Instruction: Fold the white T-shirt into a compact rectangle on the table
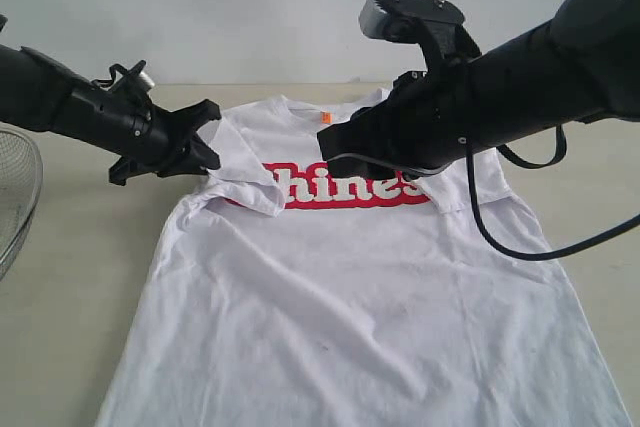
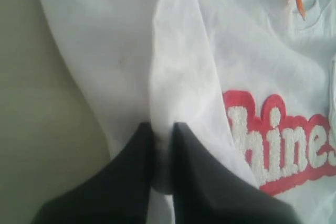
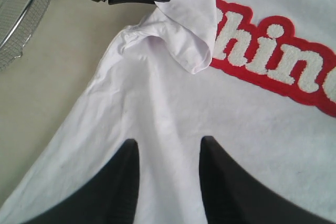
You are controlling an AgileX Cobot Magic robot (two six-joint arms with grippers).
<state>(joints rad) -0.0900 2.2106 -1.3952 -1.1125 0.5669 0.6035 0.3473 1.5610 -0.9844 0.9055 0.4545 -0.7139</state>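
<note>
The white T-shirt [image 1: 350, 287] lies front up on the table [image 1: 60, 277], its red print [image 1: 350, 187] and orange neck tag [image 1: 325, 117] showing. My left gripper [image 1: 208, 137] is at the shirt's left shoulder. In the left wrist view this gripper [image 2: 165, 127] is shut on a ridge of white cloth [image 2: 178, 77]. The left sleeve [image 3: 184, 30] is turned inward over the start of the print. My right gripper [image 1: 335, 137] hovers over the chest, reaching across the middle. In the right wrist view it [image 3: 169, 148] stands open above the shirt's cloth [image 3: 252, 129].
A round wire-mesh basket [image 1: 15, 187] stands at the left table edge, also seen in the right wrist view [image 3: 21, 14]. Bare tabletop [image 2: 31, 103] runs along the shirt's left side. The right arm's cable [image 1: 520, 247] hangs over the shirt's right shoulder.
</note>
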